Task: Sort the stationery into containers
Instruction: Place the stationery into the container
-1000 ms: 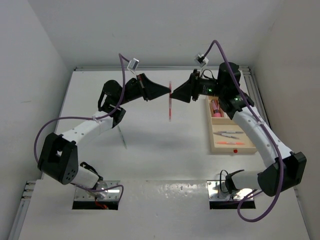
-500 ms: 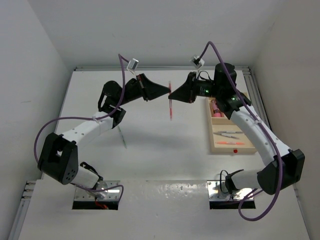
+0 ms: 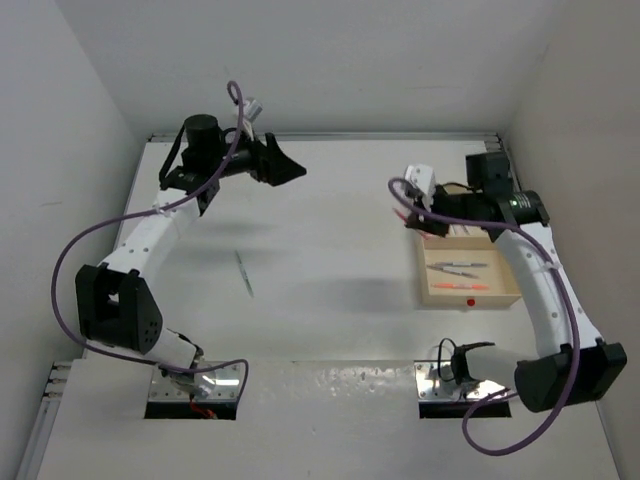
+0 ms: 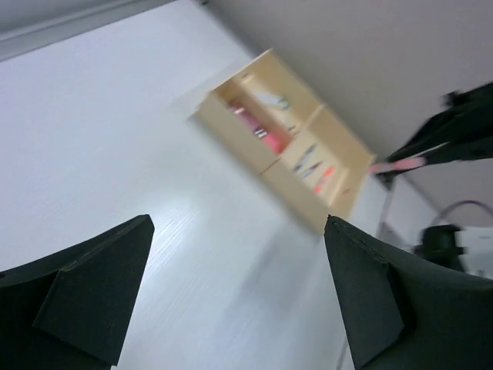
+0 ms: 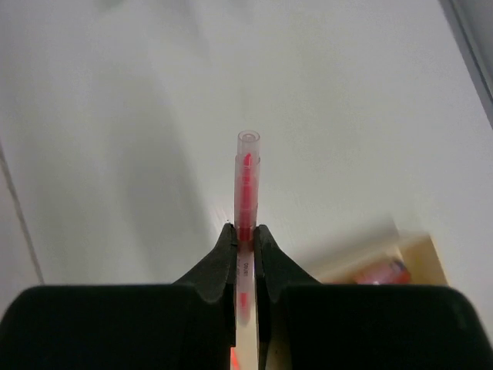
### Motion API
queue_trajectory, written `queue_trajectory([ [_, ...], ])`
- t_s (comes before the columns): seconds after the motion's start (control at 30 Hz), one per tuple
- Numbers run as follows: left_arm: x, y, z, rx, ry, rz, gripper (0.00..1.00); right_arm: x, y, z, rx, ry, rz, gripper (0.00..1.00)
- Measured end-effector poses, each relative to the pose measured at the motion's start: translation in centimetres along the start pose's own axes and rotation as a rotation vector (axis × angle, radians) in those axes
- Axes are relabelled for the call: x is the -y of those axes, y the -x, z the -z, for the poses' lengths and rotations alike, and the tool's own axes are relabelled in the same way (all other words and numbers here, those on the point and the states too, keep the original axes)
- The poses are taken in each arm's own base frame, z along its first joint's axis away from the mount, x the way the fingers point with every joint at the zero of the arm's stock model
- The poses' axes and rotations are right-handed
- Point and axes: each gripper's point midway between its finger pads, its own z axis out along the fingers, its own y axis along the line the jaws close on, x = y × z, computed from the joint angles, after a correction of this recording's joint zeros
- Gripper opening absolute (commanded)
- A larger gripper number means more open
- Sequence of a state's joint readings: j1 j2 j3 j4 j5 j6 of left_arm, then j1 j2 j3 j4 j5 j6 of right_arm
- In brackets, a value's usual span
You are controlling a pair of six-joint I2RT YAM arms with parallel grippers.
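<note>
Pen [image 5: 246, 185] sits clamped in our right gripper [image 5: 245, 231]; our left gripper [image 4: 237, 231] gapes empty. We should lower it flat into the tray [image 3: 445, 300].

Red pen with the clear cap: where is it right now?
The right gripper grips the red pen, on the right side of the top view at the far left corner of the wooden tray.

right gripper [image 5: 245, 233] jaws clamped on clear-capped red pen [image 5: 246, 177], cap pointing up at frame centre. Blurred tray [image 5: 426, 258] corner lower right, white counter [image 5: 115, 116] behind.
</note>
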State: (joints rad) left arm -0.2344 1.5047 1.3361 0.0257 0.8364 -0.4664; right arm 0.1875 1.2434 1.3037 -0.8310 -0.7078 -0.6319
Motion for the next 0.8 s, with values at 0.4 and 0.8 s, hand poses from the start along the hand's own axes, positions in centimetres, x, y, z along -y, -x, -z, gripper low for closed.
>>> queue_trajectory([
  [0.4, -11.6, -11.3, 9.3, -0.299, 0.655, 0.114, 1.0, 1.0, -21.1, 5.5, -0.523, 0.108, 0.296, 0.0],
  [0.8, -14.3, -20.6, 15.5, -0.452, 0.96, 0.396, 0.97, 0.5, -27.5, 4.2, -0.686, 0.264, 0.477, 0.48],
])
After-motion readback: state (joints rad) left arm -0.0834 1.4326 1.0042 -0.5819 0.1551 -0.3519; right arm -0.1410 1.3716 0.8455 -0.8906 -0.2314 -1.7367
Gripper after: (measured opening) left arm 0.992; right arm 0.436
